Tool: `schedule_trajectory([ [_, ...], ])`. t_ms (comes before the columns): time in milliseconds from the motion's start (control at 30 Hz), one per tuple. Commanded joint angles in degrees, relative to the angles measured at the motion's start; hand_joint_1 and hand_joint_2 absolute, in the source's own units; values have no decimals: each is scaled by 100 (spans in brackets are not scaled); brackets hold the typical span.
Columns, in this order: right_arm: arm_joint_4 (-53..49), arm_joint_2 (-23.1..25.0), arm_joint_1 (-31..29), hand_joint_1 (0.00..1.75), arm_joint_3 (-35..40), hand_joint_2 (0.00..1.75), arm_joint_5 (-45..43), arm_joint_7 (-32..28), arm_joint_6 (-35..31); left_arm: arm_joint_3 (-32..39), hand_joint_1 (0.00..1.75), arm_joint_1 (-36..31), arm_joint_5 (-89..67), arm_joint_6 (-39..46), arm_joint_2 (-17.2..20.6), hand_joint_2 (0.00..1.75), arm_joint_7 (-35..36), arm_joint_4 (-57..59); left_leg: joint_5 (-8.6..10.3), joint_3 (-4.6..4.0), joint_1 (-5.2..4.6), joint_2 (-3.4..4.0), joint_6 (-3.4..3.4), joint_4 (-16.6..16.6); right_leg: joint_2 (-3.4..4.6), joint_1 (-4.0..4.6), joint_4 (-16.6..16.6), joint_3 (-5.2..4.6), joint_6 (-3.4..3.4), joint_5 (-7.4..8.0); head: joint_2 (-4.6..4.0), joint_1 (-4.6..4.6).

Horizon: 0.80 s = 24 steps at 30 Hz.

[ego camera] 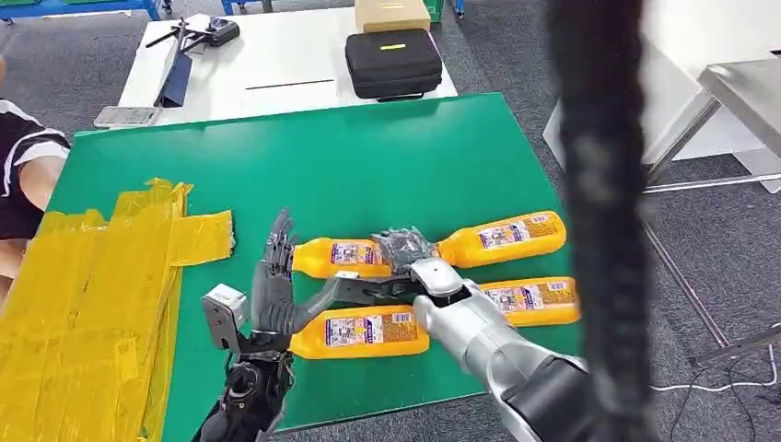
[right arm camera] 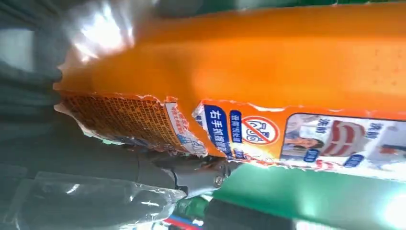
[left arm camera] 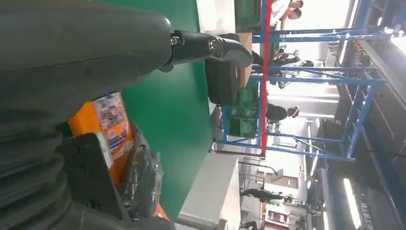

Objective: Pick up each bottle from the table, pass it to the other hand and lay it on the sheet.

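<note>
Sheet [ego camera: 92,304]: bare, nothing laid yet.
Bottles: four right of it.
My right hand [ego camera: 405,253]: grasping far-left bottle [ego camera: 345,258].
My left hand [ego camera: 272,285]: spread, empty.

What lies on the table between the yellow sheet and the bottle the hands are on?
In the head view, bare green table separates the yellow sheet from the bottle; the upright fingers of the left hand stand at the bottle's sheet-side end.

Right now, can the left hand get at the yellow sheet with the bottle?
Probably yes. The left hand stands open beside the orange bottle that the right hand grips, and the yellow sheet lies just to its left with only bare green table between.
</note>
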Motion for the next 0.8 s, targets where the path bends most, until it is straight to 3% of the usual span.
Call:
schedule_trajectory([
  [33, -281, -107, 122, 175, -829, 175, -523, -557, -1827, -47, 0, -86, -436, 205, 179, 175, 378, 11, -9, 22, 5, -4, -16, -1, -13, 5, -2, 24, -2, -11, 0, 2],
  [133, -920, -154, 436, 175, -1205, 175, -702, -876, -2292, -122, 0, -54, -723, 276, 233, 175, 430, -80, -5, 14, 2, -4, -12, -3, -10, 2, -3, 16, -2, -7, 0, 0],
  [167, -920, -154, 436, 175, -1205, 175, -702, -876, -2292, -122, 0, -54, -723, 276, 233, 175, 430, -80, -9, 23, 3, -5, -14, -3, -13, 3, -3, 25, -2, -12, 0, -2],
  [233, -2027, -63, 1006, 175, -2017, 175, -343, -1221, -2292, -162, 0, -9, -1057, 376, 322, 175, 576, -348, -12, 26, 6, -5, -17, 0, -14, 6, -2, 29, -3, -14, 0, 2],
  [300, -2232, 30, 1136, 175, -2243, 175, -522, -1527, -2292, -177, 0, -24, -1339, 514, 437, 175, 567, -606, -21, 36, 8, -5, -25, 3, -17, 8, 3, 40, -5, -24, 0, 0],
  [433, -2572, 87, 1328, 175, -2273, 175, -979, -1904, -2292, -6, 0, -48, -1454, 204, 606, 175, 953, -1208, -35, 42, 9, 7, -33, 18, -9, 10, 21, 43, -8, -34, 0, -2],
  [467, -2615, 94, 1372, 175, -2275, 175, -965, -1911, -2292, 15, 0, -73, -1446, 166, 612, 175, 992, -1240, -11, 9, 7, 1, -18, 4, -7, 7, 3, 14, -4, -10, 0, 2],
  [533, -2848, 131, 1515, 175, -2121, 175, -1685, -2405, -2292, 96, 0, -214, -1182, -155, 620, 175, 1081, -1317, -11, 10, 6, -1, -17, 4, -8, 6, 4, 14, -4, -11, 0, 0],
  [800, -3327, 148, 1825, 175, -1700, 175, -2474, -2733, -2292, 486, 0, -383, -373, -460, 512, 175, 1218, -1295, -8, 7, 6, 1, -13, 2, -5, 6, 0, 11, -3, -7, 0, 2],
])
